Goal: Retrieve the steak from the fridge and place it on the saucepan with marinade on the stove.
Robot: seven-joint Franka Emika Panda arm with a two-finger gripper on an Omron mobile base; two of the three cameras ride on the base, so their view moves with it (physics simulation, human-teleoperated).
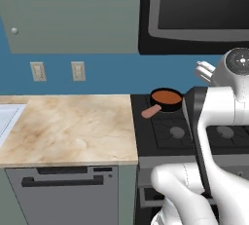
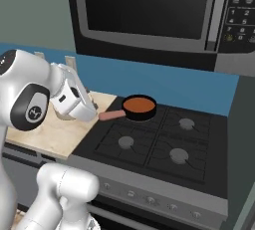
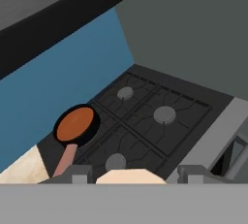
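Saucepan (image 1: 166, 101) (image 2: 139, 108) (image 3: 77, 125): small, round, black; stands upright on the rear left burner of the stove; stubby pinkish-tan handle points off the stove's left side toward the marble tabletop.

Marinade (image 1: 166, 96) (image 2: 139, 105) (image 3: 75, 123): smooth orange-brown disc, level within the saucepan's rim.

Stove (image 1: 168, 132) (image 2: 154, 144) (image 3: 145, 121): black gas cooktop, four round grey burners under dark grates, grey knob panel along the front.

Steak (image 3: 131, 176): pale whitish edge showing between the dark finger tips, in front of the stove's near edge.
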